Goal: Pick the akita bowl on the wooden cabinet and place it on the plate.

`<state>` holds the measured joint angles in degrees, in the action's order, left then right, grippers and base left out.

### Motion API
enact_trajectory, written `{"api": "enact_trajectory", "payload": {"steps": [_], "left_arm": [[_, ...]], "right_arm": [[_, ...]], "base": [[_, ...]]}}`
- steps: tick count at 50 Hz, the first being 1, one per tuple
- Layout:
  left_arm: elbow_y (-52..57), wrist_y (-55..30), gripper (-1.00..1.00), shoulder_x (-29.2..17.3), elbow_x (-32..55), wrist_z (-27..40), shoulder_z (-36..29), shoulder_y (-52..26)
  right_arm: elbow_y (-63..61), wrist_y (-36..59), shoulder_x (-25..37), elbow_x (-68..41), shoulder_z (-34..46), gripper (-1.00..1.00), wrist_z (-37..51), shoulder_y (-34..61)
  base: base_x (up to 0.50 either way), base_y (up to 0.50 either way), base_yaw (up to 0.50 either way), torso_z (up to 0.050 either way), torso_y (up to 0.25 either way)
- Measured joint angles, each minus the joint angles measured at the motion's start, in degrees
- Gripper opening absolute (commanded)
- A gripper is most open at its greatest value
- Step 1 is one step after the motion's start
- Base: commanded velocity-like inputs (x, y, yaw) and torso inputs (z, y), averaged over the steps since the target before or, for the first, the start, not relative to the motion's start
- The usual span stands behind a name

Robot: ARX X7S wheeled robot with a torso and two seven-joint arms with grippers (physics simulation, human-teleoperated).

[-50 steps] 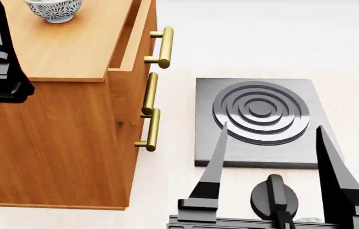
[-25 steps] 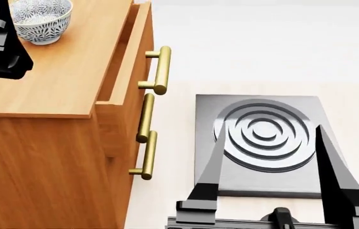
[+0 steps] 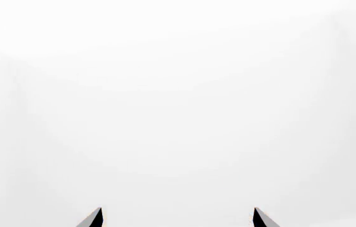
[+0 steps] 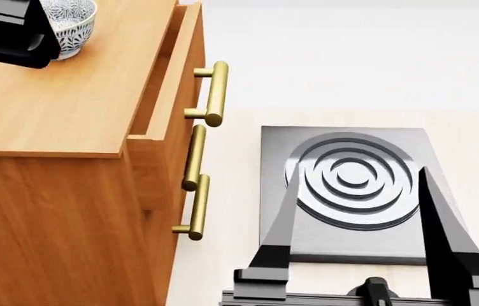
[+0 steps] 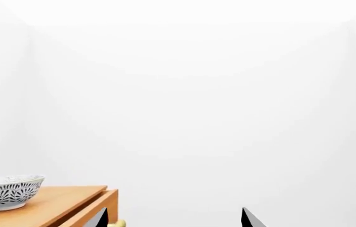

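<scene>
The akita bowl (image 4: 76,25), white with a dense blue-grey pattern, stands at the far end of the wooden cabinet (image 4: 69,102). In the head view the black body of my left gripper (image 4: 6,35) overlaps the bowl's left side and its fingertips are cut off at the top. The left wrist view shows my left gripper (image 3: 177,210) open against a blank white background. My right gripper (image 4: 359,169) is open and low, over the dark slab. Its wrist view shows the akita bowl (image 5: 9,191) standing free on the wooden cabinet (image 5: 70,198). The plate is out of view.
A dark grey square slab with raised concentric rings (image 4: 350,185) lies on the pale surface to the right of the cabinet. Brass bar handles (image 4: 216,92) stick out of the cabinet's right face. The top drawer (image 4: 167,76) stands slightly pulled out.
The head view first shifted, bringing the bowl lower in the picture. Since then my left gripper has moved right and farther back, now covering the bowl's left side. The right gripper kept still.
</scene>
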<state>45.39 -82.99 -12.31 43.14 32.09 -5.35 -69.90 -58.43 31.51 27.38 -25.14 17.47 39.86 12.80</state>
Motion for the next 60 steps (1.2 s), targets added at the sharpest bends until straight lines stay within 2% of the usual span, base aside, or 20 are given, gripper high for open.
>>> {"api": "enact_trajectory", "payload": {"steps": [18, 36, 44, 50, 60], "left_arm": [[-23.32, 8.97, 1.00, 1.21, -3.90, -6.99, -6.69, -12.44], [-59.72, 21.12, 1.00, 5.08, -9.80, -16.93, -11.55, -27.09], [-80.86, 28.20, 1.00, 8.22, -12.40, -22.35, -14.83, -35.51], [-95.82, 34.62, 1.00, 10.05, -7.14, -24.27, -23.72, -41.64], [-110.65, 40.16, 1.00, 11.52, 9.33, -25.04, -45.32, -47.50]], "right_arm": [[-0.51, -1.09, 1.41, -1.10, 1.13, 1.00, 1.58, 0.64], [-0.16, -2.74, 2.81, -2.08, 2.24, 1.00, 2.92, 1.08], [-0.11, -3.47, 3.48, -2.82, 2.15, 1.00, 3.48, 1.09], [-0.16, -3.96, 4.00, -3.34, 2.07, 1.00, 3.92, 1.12], [-0.09, -4.62, 4.67, -3.98, 2.34, 1.00, 4.59, 1.33]], "base": [[0.00, 0.00, 0.00, 0.000, 0.000], [0.00, 0.00, 0.00, 0.000, 0.000], [0.00, 0.00, 0.00, 0.000, 0.000], [0.00, 0.00, 0.00, 0.000, 0.000], [0.00, 0.00, 0.00, 0.000, 0.000]]}}
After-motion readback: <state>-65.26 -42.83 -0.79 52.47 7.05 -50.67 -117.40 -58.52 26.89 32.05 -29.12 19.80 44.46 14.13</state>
